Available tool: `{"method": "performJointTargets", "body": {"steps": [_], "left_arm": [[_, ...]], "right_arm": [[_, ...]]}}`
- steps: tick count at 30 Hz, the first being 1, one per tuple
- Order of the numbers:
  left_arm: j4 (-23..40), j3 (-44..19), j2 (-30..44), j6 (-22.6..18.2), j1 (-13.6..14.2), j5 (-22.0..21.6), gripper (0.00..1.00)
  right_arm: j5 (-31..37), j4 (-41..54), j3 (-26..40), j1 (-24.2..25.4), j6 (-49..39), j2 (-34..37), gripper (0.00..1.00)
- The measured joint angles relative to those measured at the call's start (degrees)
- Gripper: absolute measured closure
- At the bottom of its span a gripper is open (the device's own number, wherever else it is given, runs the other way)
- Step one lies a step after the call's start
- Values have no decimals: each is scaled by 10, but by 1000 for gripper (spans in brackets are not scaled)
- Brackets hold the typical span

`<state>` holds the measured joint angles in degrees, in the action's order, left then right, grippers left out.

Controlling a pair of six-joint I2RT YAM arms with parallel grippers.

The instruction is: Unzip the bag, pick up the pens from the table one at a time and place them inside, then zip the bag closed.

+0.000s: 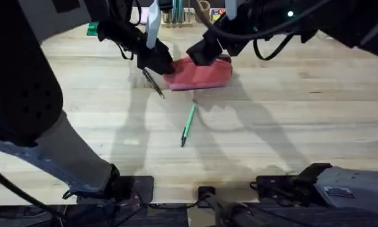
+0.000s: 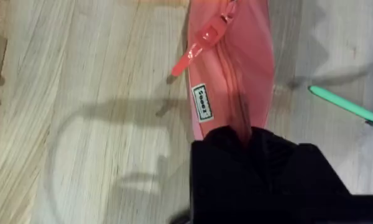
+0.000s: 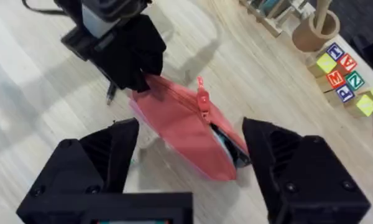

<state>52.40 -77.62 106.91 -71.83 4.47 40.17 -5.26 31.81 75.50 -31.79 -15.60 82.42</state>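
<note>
We find the left hand [image 1: 159,62] pinching the bag [image 1: 198,74] at its left end; the right hand [image 3: 189,158], spread, hovers over the right end. The bag's long axis runs left-right.

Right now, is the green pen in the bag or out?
Out. The green pen lies on the bare table, apart from the pink bag, nearer the arm bases.
</note>
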Motion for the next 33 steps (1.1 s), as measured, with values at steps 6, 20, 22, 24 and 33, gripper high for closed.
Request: {"method": "performJointTargets", "body": {"steps": [6, 20, 22, 24, 33], "left_arm": [[-1, 0, 0, 0, 0, 6, 959], [-1, 0, 0, -2, 0, 6, 958], [-1, 0, 0, -2, 0, 6, 958], [-1, 0, 0, -2, 0, 6, 958], [-1, 0, 0, -2, 0, 6, 958]], "right_arm": [[0, -10, 0, 0, -34, 3, 6], [0, -45, 1, 0, -198, 3, 6], [0, -44, 1, 0, -205, 3, 7], [0, -39, 1, 0, -209, 3, 7], [0, -28, 8, 9, -192, 5, 11]]}}
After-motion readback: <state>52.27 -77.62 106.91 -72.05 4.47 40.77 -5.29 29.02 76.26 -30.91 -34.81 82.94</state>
